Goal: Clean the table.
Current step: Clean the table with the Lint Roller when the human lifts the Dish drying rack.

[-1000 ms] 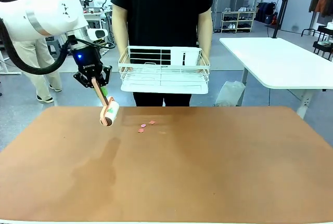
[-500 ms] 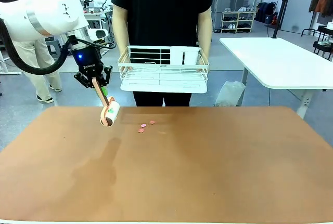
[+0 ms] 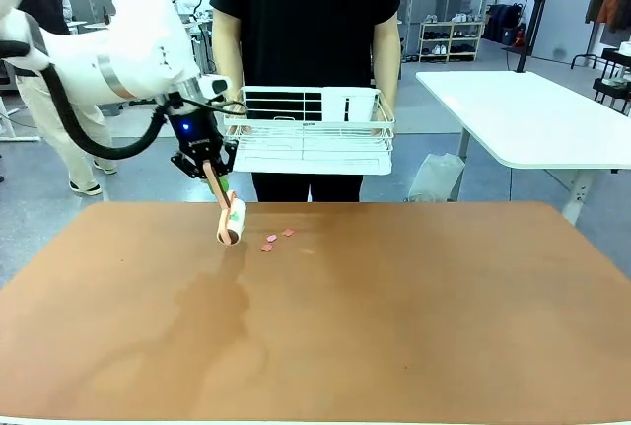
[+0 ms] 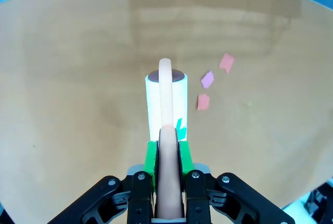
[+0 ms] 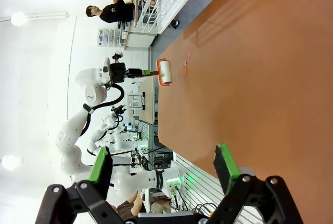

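My left gripper is shut on the peach handle of a white lint roller, whose roll hangs just above the reddish-brown table near its far edge. Three small pink paper scraps lie on the table just right of the roll. In the right wrist view my right gripper is open over the table, with nothing between its green-padded fingers, and the left arm with the lint roller shows far off.
A person in a black shirt stands at the far edge holding a white wire rack above the table's edge. A white-topped table stands at the back right.
My left arm has swung right with the lint roller, bringing the roll closer to the pink scraps. The rack has barely moved.
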Tool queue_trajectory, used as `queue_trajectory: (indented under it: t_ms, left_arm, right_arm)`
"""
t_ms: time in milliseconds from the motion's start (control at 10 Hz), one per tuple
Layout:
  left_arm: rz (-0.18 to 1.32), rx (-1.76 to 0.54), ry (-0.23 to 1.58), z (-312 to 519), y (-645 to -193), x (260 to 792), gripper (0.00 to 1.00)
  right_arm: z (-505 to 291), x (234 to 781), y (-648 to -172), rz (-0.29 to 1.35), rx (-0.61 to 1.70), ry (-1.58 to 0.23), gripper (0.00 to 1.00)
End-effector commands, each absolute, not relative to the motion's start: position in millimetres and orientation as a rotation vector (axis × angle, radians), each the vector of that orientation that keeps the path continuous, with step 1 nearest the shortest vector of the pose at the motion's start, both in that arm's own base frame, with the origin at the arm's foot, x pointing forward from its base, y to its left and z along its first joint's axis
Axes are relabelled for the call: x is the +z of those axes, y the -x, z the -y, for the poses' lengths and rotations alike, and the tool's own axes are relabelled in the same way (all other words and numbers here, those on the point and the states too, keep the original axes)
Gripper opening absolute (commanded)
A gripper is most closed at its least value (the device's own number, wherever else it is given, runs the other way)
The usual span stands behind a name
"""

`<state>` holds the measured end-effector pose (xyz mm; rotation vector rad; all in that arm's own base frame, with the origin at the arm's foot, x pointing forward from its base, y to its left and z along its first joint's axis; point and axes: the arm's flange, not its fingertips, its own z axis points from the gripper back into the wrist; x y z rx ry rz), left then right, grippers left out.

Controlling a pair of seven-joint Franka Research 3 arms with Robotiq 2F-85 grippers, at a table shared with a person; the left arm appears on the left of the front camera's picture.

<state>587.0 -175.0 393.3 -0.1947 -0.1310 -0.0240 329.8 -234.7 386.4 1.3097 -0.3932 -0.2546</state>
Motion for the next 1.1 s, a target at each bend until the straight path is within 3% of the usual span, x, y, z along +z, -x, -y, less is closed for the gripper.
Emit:
queue_trajectory:
  t_ms: [0,400,1000]
  left_arm:
    - [0.137,0.054,0.149,186.0,-603.9,386.4,0.21]
    - [0.082,0.074,0.181,184.6,-621.1,364.4,0.21]
    - [-0.030,-0.086,0.173,204.6,-641.0,340.0,0.21]
  right_arm:
    - [235.2,388.5,-328.4,0.400,-0.245,-1.314,1.00]
    - [235.2,388.5,-328.4,0.400,-0.245,-1.314,1.00]
    - [235.2,388.5,-328.4,0.400,-0.245,-1.314,1.00]
